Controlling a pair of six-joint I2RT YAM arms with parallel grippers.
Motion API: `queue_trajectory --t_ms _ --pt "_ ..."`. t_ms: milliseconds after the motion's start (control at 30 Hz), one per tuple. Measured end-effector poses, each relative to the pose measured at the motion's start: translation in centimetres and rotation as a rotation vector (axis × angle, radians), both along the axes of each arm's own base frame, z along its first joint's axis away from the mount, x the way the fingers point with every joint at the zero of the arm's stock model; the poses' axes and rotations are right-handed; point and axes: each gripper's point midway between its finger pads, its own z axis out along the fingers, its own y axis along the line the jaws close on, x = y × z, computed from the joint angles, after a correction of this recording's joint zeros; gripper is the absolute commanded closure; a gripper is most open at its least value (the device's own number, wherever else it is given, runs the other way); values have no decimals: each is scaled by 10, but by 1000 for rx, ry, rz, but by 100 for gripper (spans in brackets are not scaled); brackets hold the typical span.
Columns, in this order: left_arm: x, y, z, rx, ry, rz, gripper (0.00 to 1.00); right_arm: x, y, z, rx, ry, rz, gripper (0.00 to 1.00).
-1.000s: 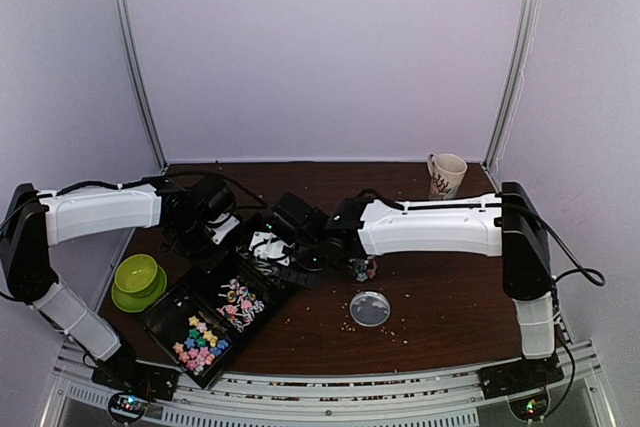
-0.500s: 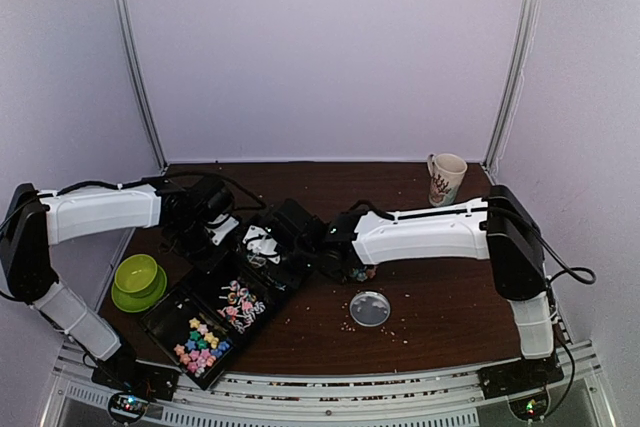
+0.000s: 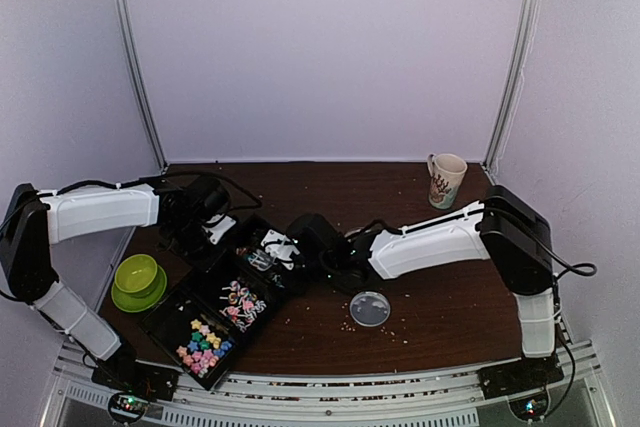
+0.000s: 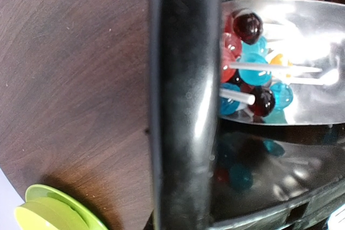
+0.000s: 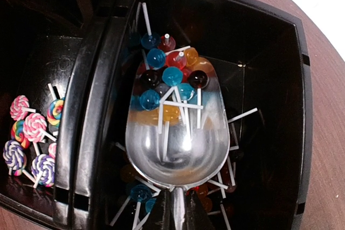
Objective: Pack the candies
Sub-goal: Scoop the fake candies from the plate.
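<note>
A black compartment tray (image 3: pixel 165 315) holds pastel star candies (image 3: pixel 203 340) at its near end and swirl lollipops (image 3: pixel 240 302) in the middle. My right gripper (image 3: pixel 308 244) is shut on the handle of a metal scoop (image 5: pixel 175 133). The scoop is tipped over the far compartment, with several ball lollipops (image 5: pixel 170 74) at its mouth and more below in the compartment. In the right wrist view the gripper (image 5: pixel 183 211) is at the bottom edge and the swirl lollipops (image 5: pixel 32 138) lie at the left. My left gripper (image 3: pixel 205 225) holds the tray's far rim (image 4: pixel 183 100).
Stacked green bowls (image 3: pixel 138 277) sit left of the tray and show in the left wrist view (image 4: pixel 48 214). A clear round lid (image 3: pixel 370 308) lies right of the tray. A mug (image 3: pixel 446 176) stands at the back right. Pale crumbs dot the table.
My right arm has moved only slightly and a little lower, keeping the scoop at the tray's far compartment. The left arm has not moved.
</note>
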Motion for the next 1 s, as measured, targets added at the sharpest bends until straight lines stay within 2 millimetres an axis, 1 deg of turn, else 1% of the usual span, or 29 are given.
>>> queue_trajectory --t_ms 67,467,733,833,1000 --pt "0 -2 0 -8 2 -3 100 0 -2 1 13 1 2 100" --pt "2 -13 6 -69 -14 -28 100 -12 -30 8 87 11 16 100" --pt "4 -15 7 -75 -20 -29 100 -17 -40 13 100 6 14 100" --pt "5 -15 7 -76 -23 -29 100 -20 -44 18 106 -1 16 100" --pt "7 -17 8 -84 -35 -29 100 -21 -52 41 140 -46 14 100"
